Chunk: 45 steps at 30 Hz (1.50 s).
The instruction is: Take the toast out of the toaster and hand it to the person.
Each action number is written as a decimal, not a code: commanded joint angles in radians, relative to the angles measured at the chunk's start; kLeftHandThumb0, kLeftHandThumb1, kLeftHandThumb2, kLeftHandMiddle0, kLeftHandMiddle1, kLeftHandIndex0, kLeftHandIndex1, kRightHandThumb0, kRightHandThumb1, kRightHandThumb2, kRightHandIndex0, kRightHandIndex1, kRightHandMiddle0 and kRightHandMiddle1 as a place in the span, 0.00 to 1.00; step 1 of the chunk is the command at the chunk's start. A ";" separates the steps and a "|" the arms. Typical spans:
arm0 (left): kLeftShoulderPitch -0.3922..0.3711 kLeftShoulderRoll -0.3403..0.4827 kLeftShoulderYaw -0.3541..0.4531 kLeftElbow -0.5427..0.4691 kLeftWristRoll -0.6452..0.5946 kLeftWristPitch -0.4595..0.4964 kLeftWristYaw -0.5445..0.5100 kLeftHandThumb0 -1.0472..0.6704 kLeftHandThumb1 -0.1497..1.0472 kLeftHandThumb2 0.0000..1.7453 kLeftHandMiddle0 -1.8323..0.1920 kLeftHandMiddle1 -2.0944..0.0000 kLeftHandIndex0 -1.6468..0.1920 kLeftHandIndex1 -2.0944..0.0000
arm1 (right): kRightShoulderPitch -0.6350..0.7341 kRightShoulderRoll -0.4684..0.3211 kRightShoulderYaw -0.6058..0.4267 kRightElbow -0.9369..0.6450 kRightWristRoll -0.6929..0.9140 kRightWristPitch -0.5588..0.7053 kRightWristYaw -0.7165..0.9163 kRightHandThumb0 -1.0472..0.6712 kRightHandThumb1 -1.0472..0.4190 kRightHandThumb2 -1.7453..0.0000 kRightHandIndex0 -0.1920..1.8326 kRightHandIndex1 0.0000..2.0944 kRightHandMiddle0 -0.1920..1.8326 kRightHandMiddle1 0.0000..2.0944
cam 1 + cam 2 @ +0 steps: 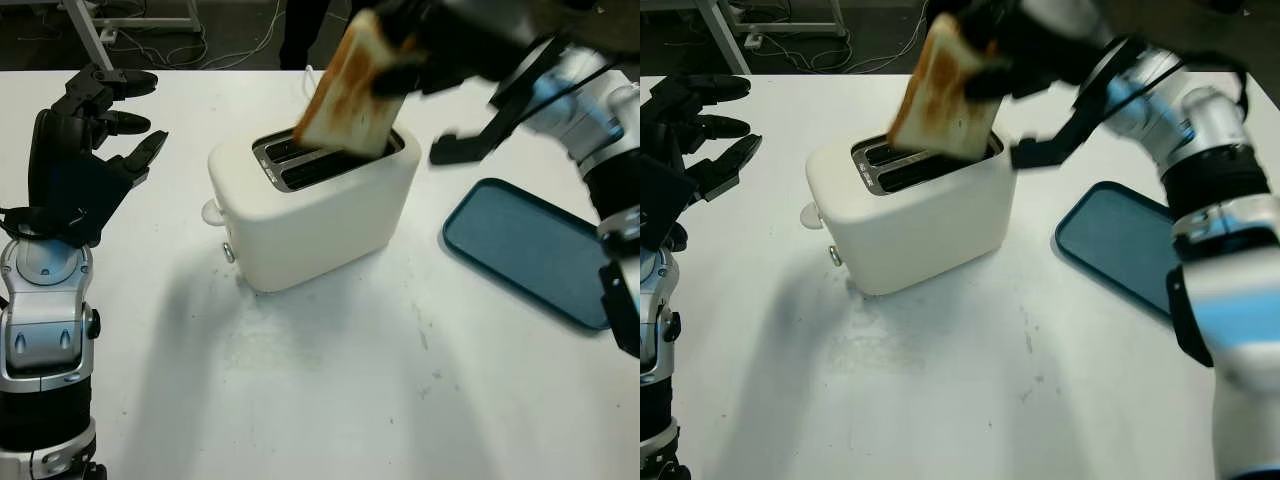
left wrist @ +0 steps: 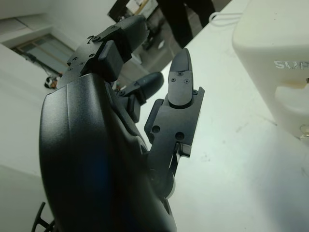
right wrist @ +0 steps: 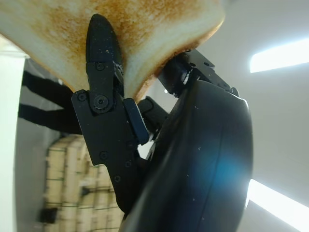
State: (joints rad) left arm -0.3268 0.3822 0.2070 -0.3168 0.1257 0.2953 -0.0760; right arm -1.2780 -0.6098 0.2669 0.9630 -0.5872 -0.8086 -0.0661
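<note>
A browned slice of toast (image 1: 350, 90) hangs tilted above the slots of the cream toaster (image 1: 310, 205), its lower edge just over the rear slot. My right hand (image 1: 405, 50) is shut on the slice's upper end; in the right wrist view a black finger (image 3: 104, 82) presses against the toast (image 3: 145, 29). My left hand (image 1: 95, 130) is open, raised above the table to the left of the toaster, holding nothing. A person's dark legs (image 1: 305, 30) stand beyond the table's far edge.
A dark teal tray (image 1: 525, 250) lies flat on the white table (image 1: 350, 400) to the right of the toaster. Cables and a metal frame leg (image 1: 90, 25) are on the floor beyond the table's far left edge.
</note>
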 commanded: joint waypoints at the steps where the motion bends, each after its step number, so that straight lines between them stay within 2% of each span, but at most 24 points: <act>1: 0.010 0.001 -0.003 -0.011 0.011 0.011 0.006 0.52 0.88 0.12 0.75 0.49 0.70 0.65 | -0.040 0.018 -0.048 0.038 0.103 -0.036 0.060 0.32 0.09 0.75 0.61 0.83 0.49 0.83; 4: 0.012 0.005 -0.006 -0.011 0.020 0.010 0.008 0.52 0.88 0.12 0.75 0.49 0.71 0.66 | -0.063 0.019 -0.104 0.077 0.209 -0.046 0.139 0.29 0.09 0.75 0.64 0.83 0.52 0.83; 8: 0.013 0.008 -0.003 -0.009 0.021 0.004 0.009 0.52 0.88 0.11 0.74 0.50 0.70 0.66 | -0.084 0.008 -0.149 0.111 0.261 -0.015 0.170 0.25 0.09 0.73 0.65 0.83 0.54 0.83; 11: 0.015 0.007 0.005 -0.007 0.009 0.001 0.003 0.52 0.89 0.11 0.74 0.50 0.70 0.66 | -0.099 -0.001 -0.170 0.152 0.263 0.033 0.153 0.26 0.09 0.75 0.65 0.83 0.55 0.83; 20: 0.010 0.014 0.002 -0.006 0.014 0.004 -0.002 0.53 0.89 0.11 0.74 0.50 0.70 0.67 | -0.090 0.008 -0.194 0.295 0.260 0.311 0.090 0.24 0.09 0.74 0.65 0.83 0.56 0.83; 22: 0.007 0.009 0.008 0.005 -0.001 -0.009 -0.005 0.53 0.89 0.10 0.74 0.50 0.70 0.67 | -0.077 0.023 -0.208 0.312 0.273 0.371 0.071 0.27 0.09 0.75 0.62 0.83 0.54 0.83; 24: 0.004 0.007 0.009 0.007 -0.007 -0.010 -0.006 0.53 0.89 0.10 0.74 0.50 0.70 0.67 | -0.065 0.038 -0.224 0.326 0.283 0.426 0.042 0.32 0.09 0.76 0.60 0.78 0.53 0.76; 27: 0.002 0.009 0.008 0.007 -0.008 -0.005 -0.007 0.53 0.89 0.10 0.75 0.49 0.70 0.67 | -0.043 0.053 -0.241 0.340 0.289 0.475 0.003 0.36 0.09 0.79 0.55 0.82 0.51 0.66; 28: 0.003 0.009 0.009 0.006 -0.009 -0.005 -0.007 0.53 0.89 0.10 0.75 0.49 0.70 0.67 | -0.035 0.059 -0.246 0.344 0.291 0.488 -0.003 0.36 0.09 0.79 0.55 0.83 0.51 0.65; 30: 0.005 0.009 0.009 0.008 -0.009 -0.014 -0.006 0.53 0.89 0.11 0.75 0.48 0.70 0.67 | -0.018 0.078 -0.267 0.349 0.306 0.520 -0.019 0.40 0.09 0.77 0.54 0.83 0.43 0.79; 31: 0.006 0.010 0.008 0.009 -0.008 -0.017 -0.006 0.54 0.89 0.11 0.75 0.48 0.70 0.66 | -0.012 0.089 -0.277 0.351 0.315 0.537 -0.023 0.41 0.09 0.77 0.52 0.83 0.40 0.81; 37: 0.006 0.007 0.006 0.016 -0.007 -0.027 -0.003 0.53 0.89 0.11 0.75 0.47 0.70 0.66 | 0.022 0.138 -0.295 0.361 0.329 0.609 -0.032 0.47 0.09 0.74 0.38 0.83 0.27 0.83; 38: 0.005 0.007 0.006 0.018 -0.007 -0.026 -0.003 0.53 0.89 0.11 0.75 0.47 0.70 0.66 | 0.028 0.147 -0.302 0.361 0.335 0.612 -0.033 0.48 0.09 0.74 0.35 0.83 0.23 0.81; 40: 0.006 0.008 0.004 0.016 -0.002 -0.020 -0.002 0.52 0.89 0.11 0.76 0.47 0.70 0.65 | 0.040 0.162 -0.303 0.366 0.334 0.623 -0.045 0.48 0.09 0.75 0.33 0.83 0.32 0.56; 41: 0.006 0.009 0.002 0.014 0.001 -0.017 -0.002 0.52 0.89 0.11 0.76 0.47 0.70 0.65 | 0.044 0.168 -0.302 0.368 0.333 0.627 -0.053 0.49 0.09 0.75 0.33 0.83 0.35 0.53; 43: 0.007 0.007 0.003 0.006 0.002 -0.003 0.000 0.52 0.89 0.11 0.76 0.47 0.70 0.65 | 0.047 0.186 -0.317 0.371 0.349 0.653 -0.059 0.49 0.09 0.76 0.33 0.83 0.29 0.65; 45: 0.009 0.005 0.004 0.004 0.002 -0.002 0.001 0.52 0.88 0.11 0.76 0.47 0.70 0.66 | 0.051 0.199 -0.329 0.372 0.362 0.666 -0.059 0.48 0.09 0.76 0.29 0.83 0.19 0.77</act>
State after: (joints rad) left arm -0.3256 0.3842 0.2090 -0.3054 0.1226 0.2879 -0.0785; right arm -1.2415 -0.4204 -0.0500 1.3321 -0.2459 -0.1614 -0.1123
